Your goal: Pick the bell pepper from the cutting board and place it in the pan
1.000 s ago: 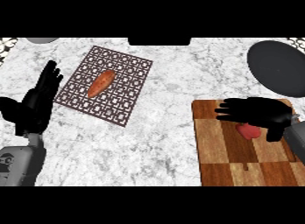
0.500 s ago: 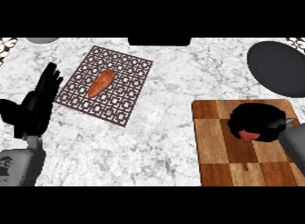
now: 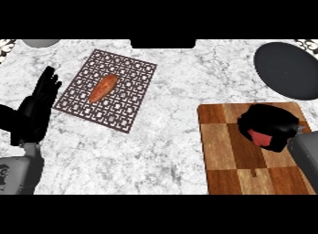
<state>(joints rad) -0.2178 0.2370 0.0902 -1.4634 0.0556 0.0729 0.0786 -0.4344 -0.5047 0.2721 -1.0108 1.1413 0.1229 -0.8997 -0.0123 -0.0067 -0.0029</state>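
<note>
Marble counter (image 3: 168,137): mat (image 3: 108,96), cutting board (image 3: 236,155), pan (image 3: 290,71)

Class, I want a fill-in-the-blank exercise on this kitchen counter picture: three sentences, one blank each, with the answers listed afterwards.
1. The right hand is curled round a red bell pepper over the wooden ____.
2. The dark pan holds ____.
3. The orange sweet potato lies on the patterned ____, beside the open left hand.

Answers: cutting board; nothing; mat

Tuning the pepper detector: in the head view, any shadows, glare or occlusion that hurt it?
Head view: lighting flat, no glare on the counter; no clear cast shadows. The right robot hand curls over the bell pepper, leaving only a red patch. The pan reads as a featureless dark oval, cut by the right edge. Left robot hand rests open at left.
</note>
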